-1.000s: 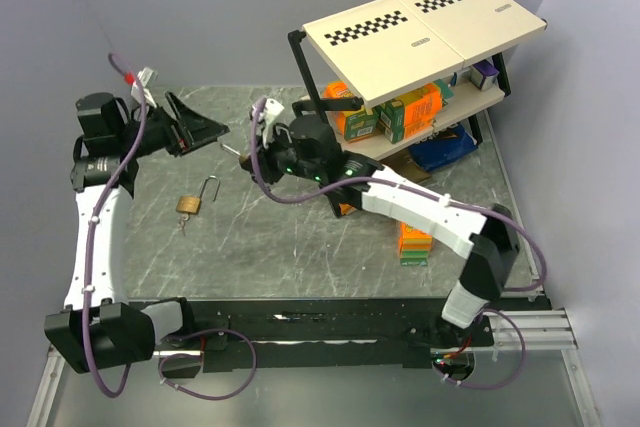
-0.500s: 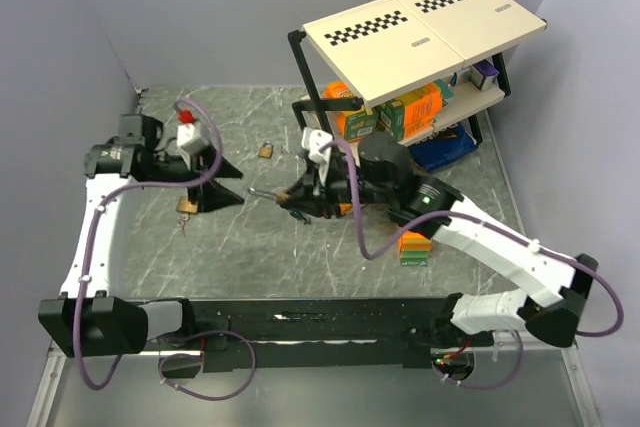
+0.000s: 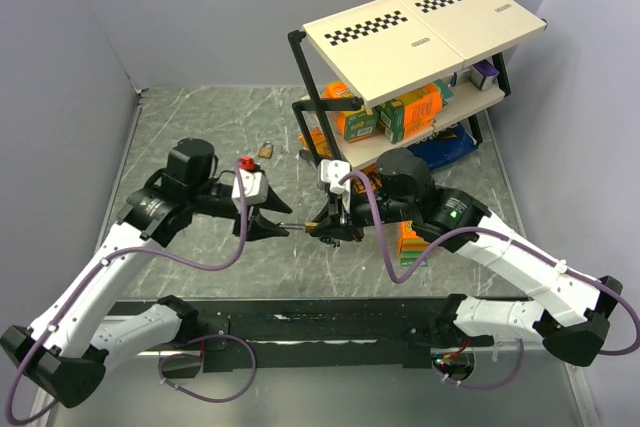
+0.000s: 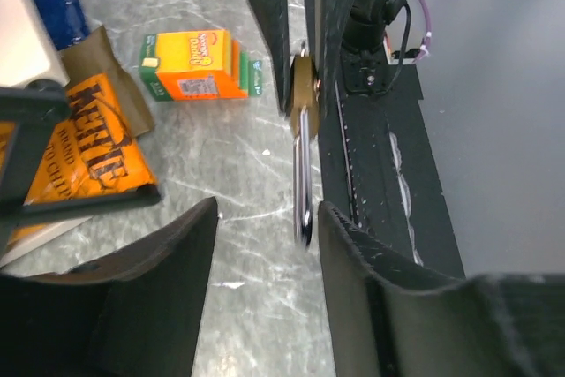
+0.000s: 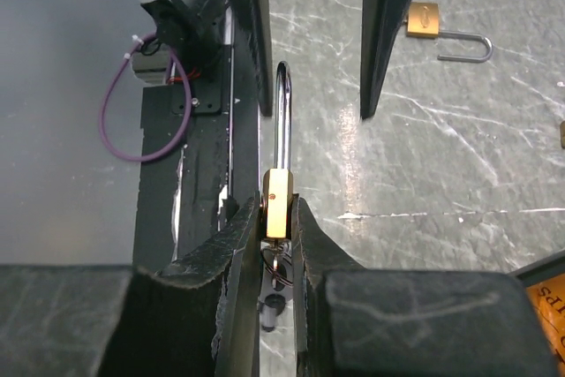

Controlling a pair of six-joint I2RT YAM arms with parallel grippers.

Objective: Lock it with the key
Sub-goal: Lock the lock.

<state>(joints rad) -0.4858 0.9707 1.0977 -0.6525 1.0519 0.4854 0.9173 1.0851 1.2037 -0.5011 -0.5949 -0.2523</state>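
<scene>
A brass padlock (image 5: pixel 276 203) with a silver shackle (image 5: pixel 282 112) is clamped by its body in my right gripper (image 5: pixel 278 218). A key on a ring (image 5: pixel 279 262) hangs under the body, between the fingers. The shackle points at my left gripper (image 4: pixel 265 236), which is open. Its tip (image 4: pixel 303 218) lies between the left fingers, close to the right-hand one (image 4: pixel 362 253) with a thin gap. From above, the padlock (image 3: pixel 305 225) bridges the left gripper (image 3: pixel 272 226) and the right gripper (image 3: pixel 326 228), well above the table.
A second padlock (image 5: pixel 425 21) with an open shackle lies on the table beyond the left fingers. A small padlock (image 3: pixel 266 149) lies farther back. A shelf rack (image 3: pixel 420 32) with orange boxes stands back right; a chips bag (image 4: pixel 88 147) and an orange box (image 4: pixel 199 64) lie nearby. A black base rail (image 3: pixel 330 322) runs along the near edge.
Both arms have swung toward the table's front middle. The right gripper brought the padlock along. The left gripper came from the far left to face it, fingers now either side of the shackle.
</scene>
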